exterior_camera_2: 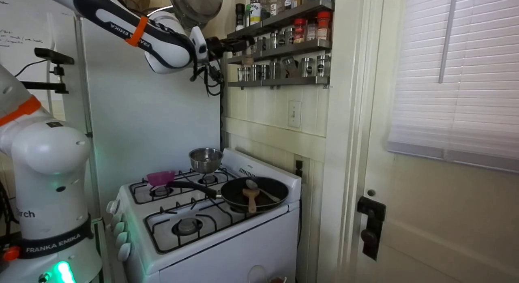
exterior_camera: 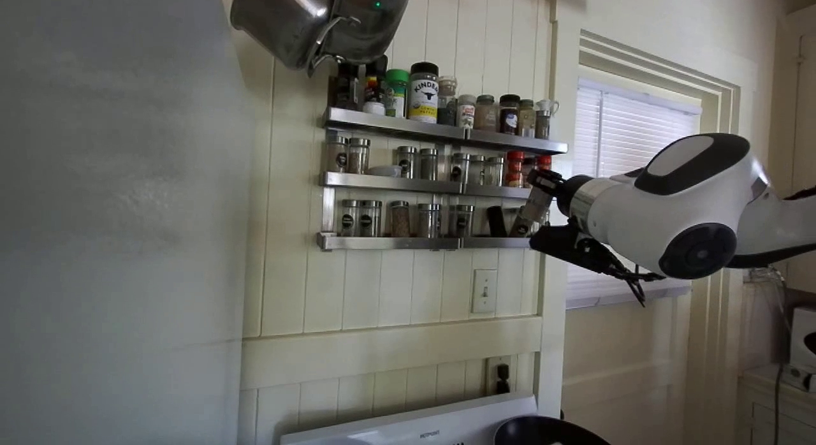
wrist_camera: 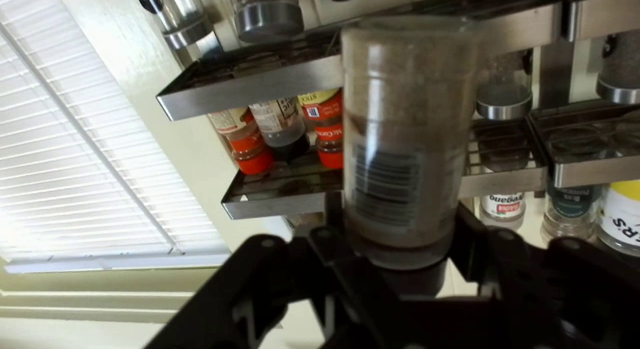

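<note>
My gripper (wrist_camera: 400,214) is shut on a clear spice jar (wrist_camera: 407,139) with brownish powder, a barcode label and a dark cap. The wrist view stands upside down. In an exterior view the gripper (exterior_camera: 547,206) holds the jar (exterior_camera: 537,203), tilted, in front of the right end of the wall shelves. The jar (exterior_camera_2: 247,58) also shows below the gripper (exterior_camera_2: 245,41) in an exterior view. Near it, red-lidded jars (exterior_camera: 515,167) stand on the middle shelf (exterior_camera: 395,182). A leaning jar (exterior_camera_2: 289,67) is on the bottom shelf (exterior_camera_2: 279,81). The jar appears apart from the shelves.
The top shelf (exterior_camera: 395,122) holds several spice bottles. Metal pots (exterior_camera: 287,18) hang above it. Below stands a white stove (exterior_camera_2: 219,242) with a black skillet (exterior_camera_2: 233,189), a metal bowl (exterior_camera_2: 206,163) and a pink bowl (exterior_camera_2: 161,178). A door with a blind (exterior_camera_2: 458,72) is beside the shelves.
</note>
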Available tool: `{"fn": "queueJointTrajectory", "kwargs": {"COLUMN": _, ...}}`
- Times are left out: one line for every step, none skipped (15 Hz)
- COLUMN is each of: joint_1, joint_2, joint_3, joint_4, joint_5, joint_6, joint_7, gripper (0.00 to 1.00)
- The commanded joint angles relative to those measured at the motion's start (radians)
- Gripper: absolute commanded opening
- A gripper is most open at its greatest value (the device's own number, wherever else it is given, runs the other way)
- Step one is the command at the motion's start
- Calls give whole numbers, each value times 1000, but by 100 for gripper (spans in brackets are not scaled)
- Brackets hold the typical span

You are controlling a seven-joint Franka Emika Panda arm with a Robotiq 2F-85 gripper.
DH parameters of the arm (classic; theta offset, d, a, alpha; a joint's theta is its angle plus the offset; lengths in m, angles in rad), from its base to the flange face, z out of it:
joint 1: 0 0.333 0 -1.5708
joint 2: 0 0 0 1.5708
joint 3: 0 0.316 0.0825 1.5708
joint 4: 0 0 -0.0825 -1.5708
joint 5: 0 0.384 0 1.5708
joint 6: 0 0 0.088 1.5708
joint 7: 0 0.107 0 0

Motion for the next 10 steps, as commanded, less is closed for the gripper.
{"fn": "queueJointTrajectory", "kwargs": {"joint_1": -16, "joint_2": 54, "joint_3": -10, "joint_4": 32, "joint_5": 66, "joint_6": 56, "joint_7": -24, "gripper": 25}}
{"fn": "queueJointTrajectory", "kwargs": {"joint_1": -20, "joint_2": 64, "joint_3": -11, "joint_4": 35, "joint_5": 71, "joint_6": 56, "joint_7": -27, "gripper": 25}}
{"fn": "queueJointTrajectory", "kwargs": {"joint_1": -20, "joint_2": 60, "joint_3": -11, "joint_4": 30, "joint_5": 72, "joint_6": 57, "joint_7": -19, "gripper": 25}}
{"fn": "queueJointTrajectory", "kwargs": {"joint_1": -25, "joint_2": 49, "joint_3": 4, "joint_4": 12, "joint_5": 53, "joint_6": 19, "joint_7": -12, "gripper": 25}}
{"fn": "queueJointTrajectory", "kwargs": {"joint_1": -27, "joint_2": 55, "joint_3": 5, "joint_4": 13, "joint_5": 54, "joint_6": 19, "joint_7": -12, "gripper": 50}}
{"fn": "queueJointTrajectory", "kwargs": {"joint_1": -28, "joint_2": 56, "joint_3": 6, "joint_4": 13, "joint_5": 54, "joint_6": 19, "joint_7": -12, "gripper": 50}}
{"fn": "queueJointTrajectory", "kwargs": {"joint_1": -28, "joint_2": 55, "joint_3": 7, "joint_4": 13, "joint_5": 54, "joint_6": 18, "joint_7": -12, "gripper": 25}}
{"fn": "queueJointTrajectory", "kwargs": {"joint_1": -33, "joint_2": 58, "joint_3": 12, "joint_4": 13, "joint_5": 57, "joint_6": 9, "joint_7": -24, "gripper": 25}}
{"fn": "queueJointTrajectory", "kwargs": {"joint_1": -28, "joint_2": 72, "joint_3": 1, "joint_4": 31, "joint_5": 43, "joint_6": 31, "joint_7": -12, "gripper": 25}}
{"fn": "queueJointTrajectory", "kwargs": {"joint_1": -27, "joint_2": 83, "joint_3": -3, "joint_4": 41, "joint_5": 37, "joint_6": 40, "joint_7": -9, "gripper": 25}}
